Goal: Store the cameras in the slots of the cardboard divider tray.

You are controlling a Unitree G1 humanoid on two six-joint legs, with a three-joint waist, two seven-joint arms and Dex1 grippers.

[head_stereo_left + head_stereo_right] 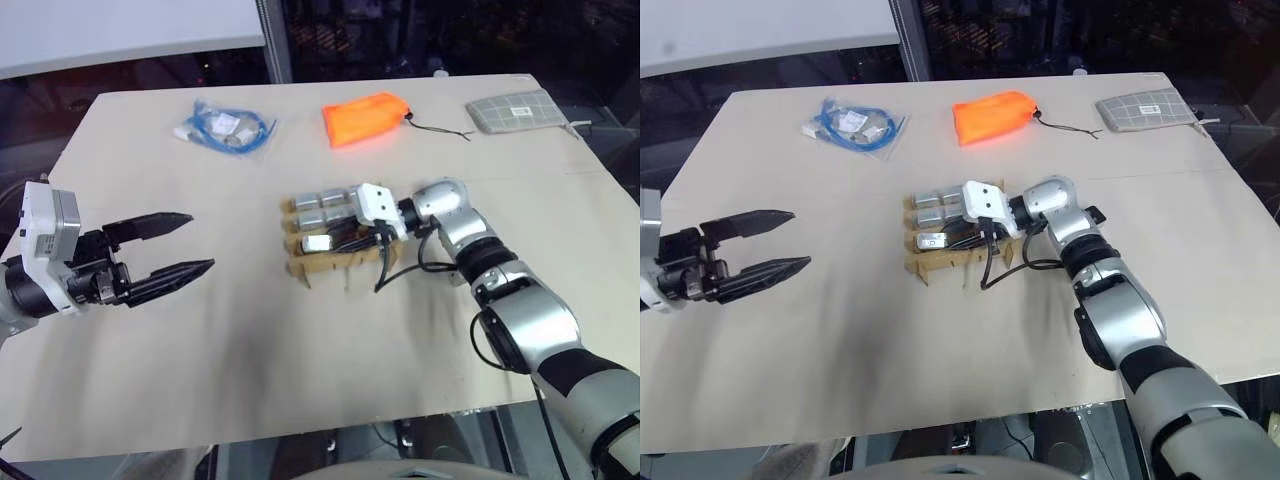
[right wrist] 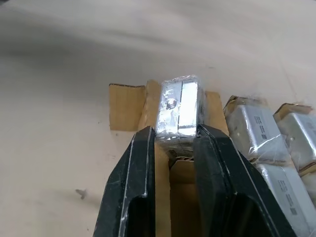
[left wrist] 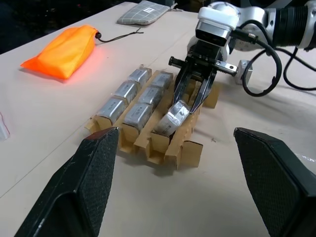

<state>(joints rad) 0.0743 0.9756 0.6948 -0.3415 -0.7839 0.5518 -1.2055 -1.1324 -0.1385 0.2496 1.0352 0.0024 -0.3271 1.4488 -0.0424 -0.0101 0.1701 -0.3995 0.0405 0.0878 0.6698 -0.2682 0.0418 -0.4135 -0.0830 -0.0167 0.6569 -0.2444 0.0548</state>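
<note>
Your right pincer is pinching a camera between its two black fingers, holding it tilted over the end slot of the near row of the cardboard tray, the row nearest you. The camera's lower end sits in that slot while its upper end leans out above the strips. Beside it, the two other rows of the tray each hold three more cameras lying flat in their slots. The tray rests near the middle of the bench. Your left pincer hangs well apart from the tray on your left, its fingers spread wide and holding nothing. Toward the far edge of the bench lie a blue cable bundle in a clear bag, an orange pouch and a grey checked pouch.
</note>
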